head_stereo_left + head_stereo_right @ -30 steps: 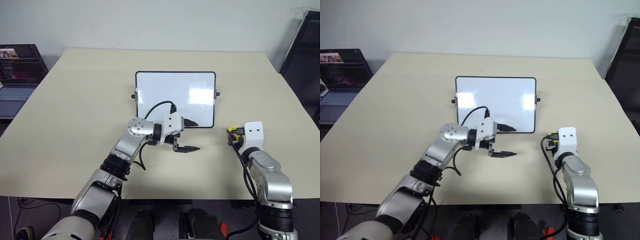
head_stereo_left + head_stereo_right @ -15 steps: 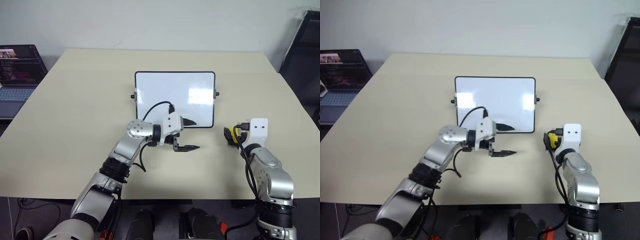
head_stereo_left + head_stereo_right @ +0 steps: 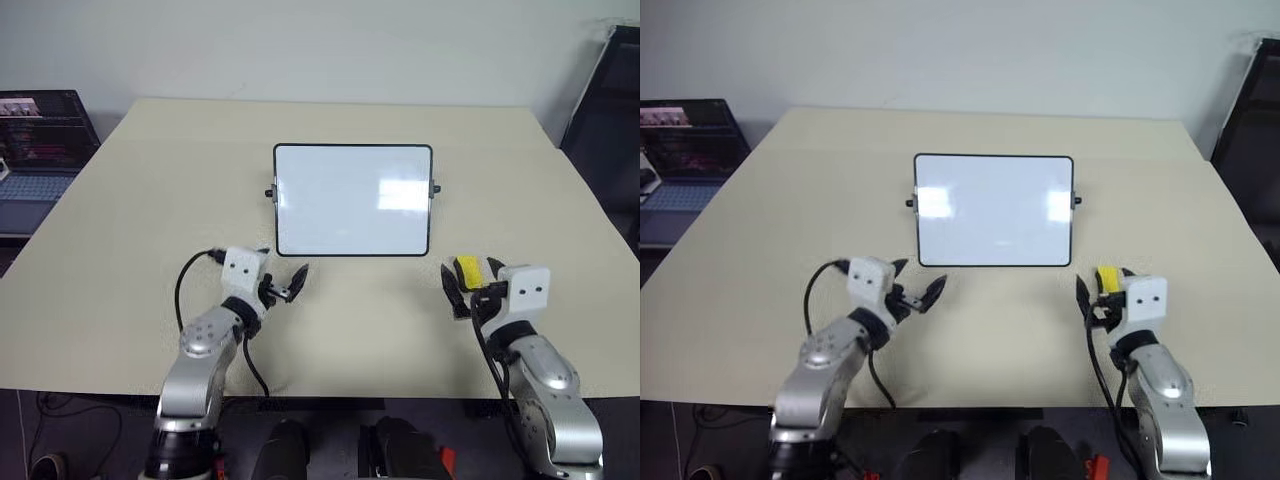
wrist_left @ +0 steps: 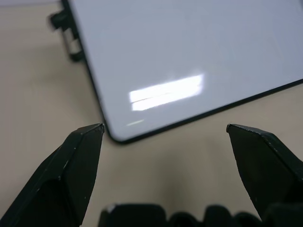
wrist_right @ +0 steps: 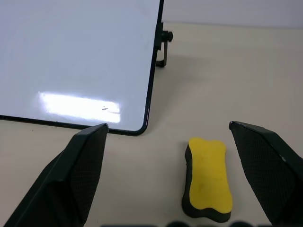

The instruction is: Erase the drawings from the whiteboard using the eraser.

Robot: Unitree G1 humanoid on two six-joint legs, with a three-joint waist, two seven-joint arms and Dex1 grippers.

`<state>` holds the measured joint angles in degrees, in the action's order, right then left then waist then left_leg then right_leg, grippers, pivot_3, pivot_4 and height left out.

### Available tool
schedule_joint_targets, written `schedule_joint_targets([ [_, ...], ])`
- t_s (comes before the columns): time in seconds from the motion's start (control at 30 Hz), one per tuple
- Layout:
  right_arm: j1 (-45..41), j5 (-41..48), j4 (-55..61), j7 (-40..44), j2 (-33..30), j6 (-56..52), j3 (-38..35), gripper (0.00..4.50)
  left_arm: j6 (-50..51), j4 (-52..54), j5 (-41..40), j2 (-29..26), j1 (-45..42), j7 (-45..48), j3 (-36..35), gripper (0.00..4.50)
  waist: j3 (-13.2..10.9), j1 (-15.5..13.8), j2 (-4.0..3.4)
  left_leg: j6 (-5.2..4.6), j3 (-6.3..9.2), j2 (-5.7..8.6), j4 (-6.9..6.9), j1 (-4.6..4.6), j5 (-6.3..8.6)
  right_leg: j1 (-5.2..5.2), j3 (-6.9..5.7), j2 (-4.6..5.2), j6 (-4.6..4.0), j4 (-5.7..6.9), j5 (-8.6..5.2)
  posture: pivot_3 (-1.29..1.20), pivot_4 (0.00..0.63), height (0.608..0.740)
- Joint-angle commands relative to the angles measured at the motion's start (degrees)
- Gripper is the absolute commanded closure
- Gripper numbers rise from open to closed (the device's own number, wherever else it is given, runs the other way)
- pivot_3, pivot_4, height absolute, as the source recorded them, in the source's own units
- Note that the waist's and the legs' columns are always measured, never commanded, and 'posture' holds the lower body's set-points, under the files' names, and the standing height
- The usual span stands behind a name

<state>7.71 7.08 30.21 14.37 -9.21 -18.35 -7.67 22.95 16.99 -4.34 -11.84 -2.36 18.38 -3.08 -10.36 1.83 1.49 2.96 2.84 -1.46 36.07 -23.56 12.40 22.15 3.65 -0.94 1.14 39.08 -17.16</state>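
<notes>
The left gripper (image 3: 285, 284) stood open over the table (image 3: 120, 240), just before the near left corner of the whiteboard (image 3: 352, 200), and held nothing. The board stood in the middle of the table, and its white face showed no drawings, only glare. On the right, the eraser (image 5: 208, 177) lay on the table between the wide open fingers of the right gripper (image 3: 470, 285), not gripped. In my judgement the wiping was done; both arms should draw straight back, so that no finger pushes the eraser or the board.
</notes>
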Motion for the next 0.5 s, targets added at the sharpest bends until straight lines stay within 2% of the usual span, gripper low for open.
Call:
schedule_joint_targets([
  [0.03,3.24,1.41,-3.14,2.69,-0.31,10.94,-1.35,0.03,-4.01,4.15,2.77,0.40,3.16,-4.68,-1.01,0.00,0.01,-0.01,0.01,0.00,-0.01,-0.01,0.00,0.07,0.00,-0.07,0.00,0.00,0.00,0.00,0.00,0.00,0.150,0.740],
  [0.17,3.08,4.26,-9.71,4.57,-1.09,17.84,-4.32,0.03,-5.23,5.12,4.24,2.11,4.98,-8.72,-0.59,0.00,-0.01,-0.01,0.01,0.00,-0.09,-0.02,-0.02,0.43,0.00,-0.39,0.07,-0.02,0.01,-0.02,-0.03,0.00,0.150,0.740],
  [0.27,2.95,2.40,-13.02,3.86,-0.42,21.74,-2.67,0.03,-7.09,5.52,3.66,2.46,6.42,-10.10,-2.43,0.00,0.02,0.04,0.03,-0.01,-0.19,-0.04,-0.02,0.75,0.00,-0.72,0.16,-0.02,0.02,-0.06,-0.04,0.00,0.150,0.740],
  [0.5,3.61,2.19,-13.52,4.42,-1.74,22.35,-1.31,0.03,-7.40,6.08,4.07,4.28,8.51,-12.27,-0.76,0.00,0.03,-0.03,0.01,0.00,-0.20,-0.05,-0.08,0.71,0.01,-0.68,0.18,-0.04,-0.04,-0.08,-0.09,0.00,0.150,0.740],
])
